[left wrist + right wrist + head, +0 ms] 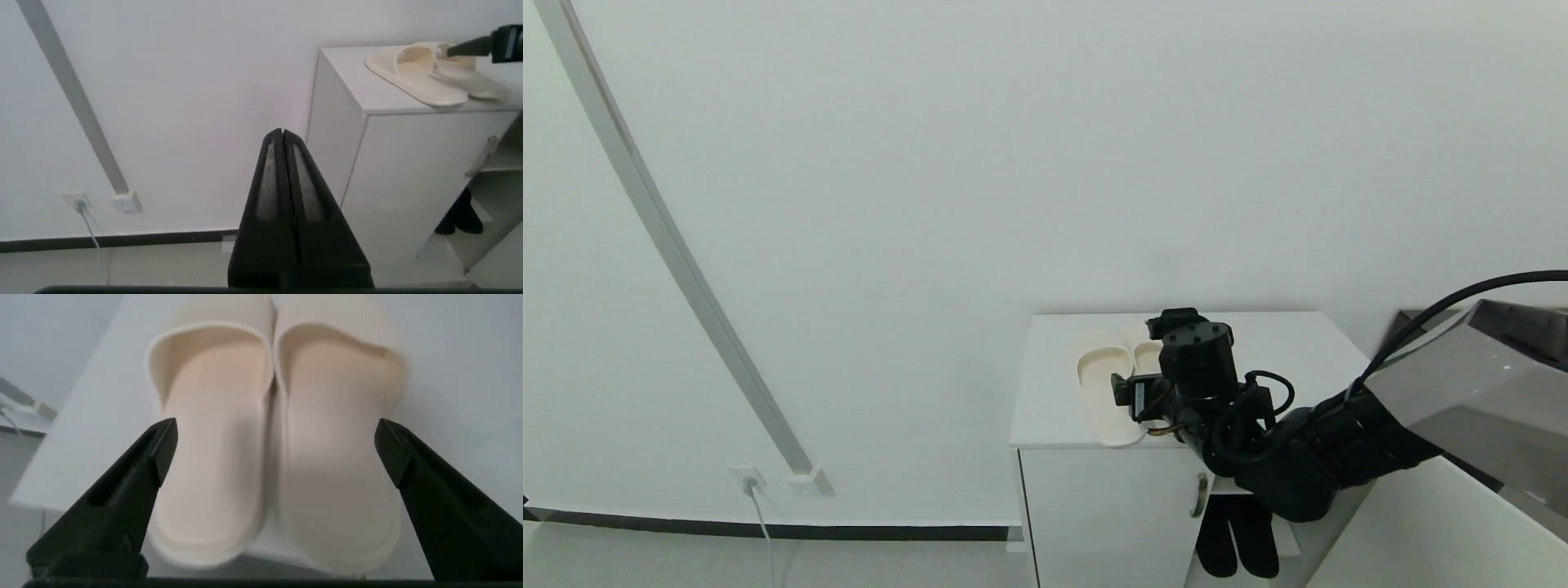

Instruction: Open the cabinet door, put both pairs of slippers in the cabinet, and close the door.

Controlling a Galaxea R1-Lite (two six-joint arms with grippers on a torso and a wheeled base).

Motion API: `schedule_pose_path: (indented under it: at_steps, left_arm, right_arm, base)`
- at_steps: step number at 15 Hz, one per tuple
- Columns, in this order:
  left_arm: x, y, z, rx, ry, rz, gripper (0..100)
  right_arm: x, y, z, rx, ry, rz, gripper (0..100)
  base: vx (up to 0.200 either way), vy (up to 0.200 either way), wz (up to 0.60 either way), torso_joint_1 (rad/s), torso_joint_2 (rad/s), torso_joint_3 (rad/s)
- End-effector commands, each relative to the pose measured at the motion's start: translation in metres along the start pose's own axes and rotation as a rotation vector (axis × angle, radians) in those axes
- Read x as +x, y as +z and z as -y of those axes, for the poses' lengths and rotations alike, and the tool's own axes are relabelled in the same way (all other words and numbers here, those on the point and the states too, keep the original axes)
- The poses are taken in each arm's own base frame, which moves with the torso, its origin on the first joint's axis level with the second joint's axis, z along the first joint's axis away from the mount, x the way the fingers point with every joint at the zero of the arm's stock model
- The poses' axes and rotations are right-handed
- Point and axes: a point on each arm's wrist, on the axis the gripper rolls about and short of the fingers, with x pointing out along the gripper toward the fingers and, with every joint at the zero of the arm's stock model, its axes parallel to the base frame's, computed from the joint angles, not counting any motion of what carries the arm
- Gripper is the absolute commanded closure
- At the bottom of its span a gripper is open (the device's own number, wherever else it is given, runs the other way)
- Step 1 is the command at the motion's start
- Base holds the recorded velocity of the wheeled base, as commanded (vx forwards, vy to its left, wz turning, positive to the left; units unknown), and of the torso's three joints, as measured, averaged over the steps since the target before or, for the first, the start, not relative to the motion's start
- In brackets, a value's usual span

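Ahead of me a white wall (931, 163) carries a grey trunking strip (670, 237) slanting down to a small white box (809, 483); just beside it I see a wall socket (745, 478), its white cable (762, 514) hanging past a black skirting band (890, 532) to the pale floor (645, 563)

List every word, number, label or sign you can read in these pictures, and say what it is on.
None can be read.
The cream slippers, the white cabinet, the black slippers inside it and the wall socket show no print.
A pale patch on the right arm's wrist may be a label, but it is too small to read.
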Motion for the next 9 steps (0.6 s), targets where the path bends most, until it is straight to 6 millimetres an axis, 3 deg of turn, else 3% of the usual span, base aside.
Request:
schedule_pose_path:
  at_steps: [1,5,9]
  left_arm:
    - [0.000,0.000,0.000,-0.003,0.002,-0.001,100]
    - [0.000,0.000,0.000,-0.003,0.002,0.001,100]
    - [0.000,0.000,0.000,-0.003,0.002,-0.001,100]
  right_arm:
    - [0.004,-0.017,-0.004,-0.019,0.006,-0.031,0]
    - [0.023,-0.033,-0.007,-0.015,0.003,-0.020,0]
    - [0.051,-0.034,-0.009,0.013,0.004,0.037,0]
  base:
    - [0.000,0.000,0.00,0.000,0.00,0.000]
    - [0.000,0.000,0.00,0.000,0.00,0.000]
    - [0.000,0.000,0.00,0.000,0.00,0.000]
